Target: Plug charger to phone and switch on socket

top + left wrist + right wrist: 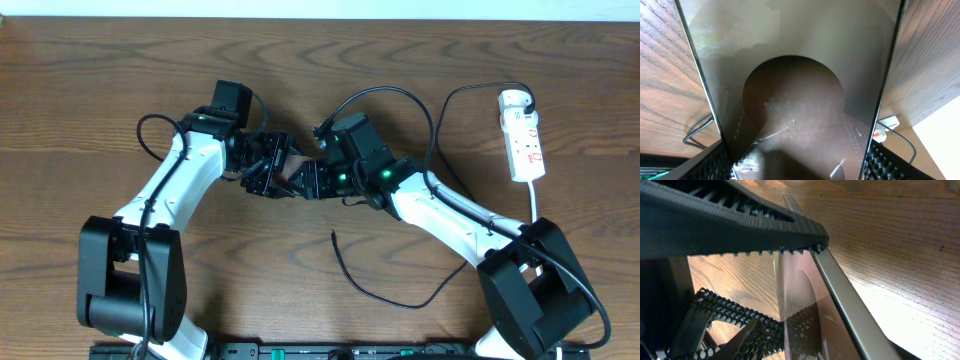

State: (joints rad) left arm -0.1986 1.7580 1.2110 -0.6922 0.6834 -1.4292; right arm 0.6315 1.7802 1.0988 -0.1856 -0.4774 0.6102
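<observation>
The phone (298,179) is held off the table at the middle, between both grippers. In the left wrist view its glossy dark brown face (795,100) fills the space between my left gripper's (800,167) fingers, which are shut on its sides. In the right wrist view its grey edge (840,295) runs between my right gripper's (802,280) fingers, which are still closing around it. From overhead the left gripper (268,172) and right gripper (312,182) face each other. The charger cable's free tip (333,233) lies loose on the table. The socket (525,140) lies at the far right.
The charger's round white plug (513,98) sits in the top of the strip, and its thin cable (400,303) loops across the table in front of the right arm. The strip also shows in the left wrist view (886,127). Wooden tabletop all around.
</observation>
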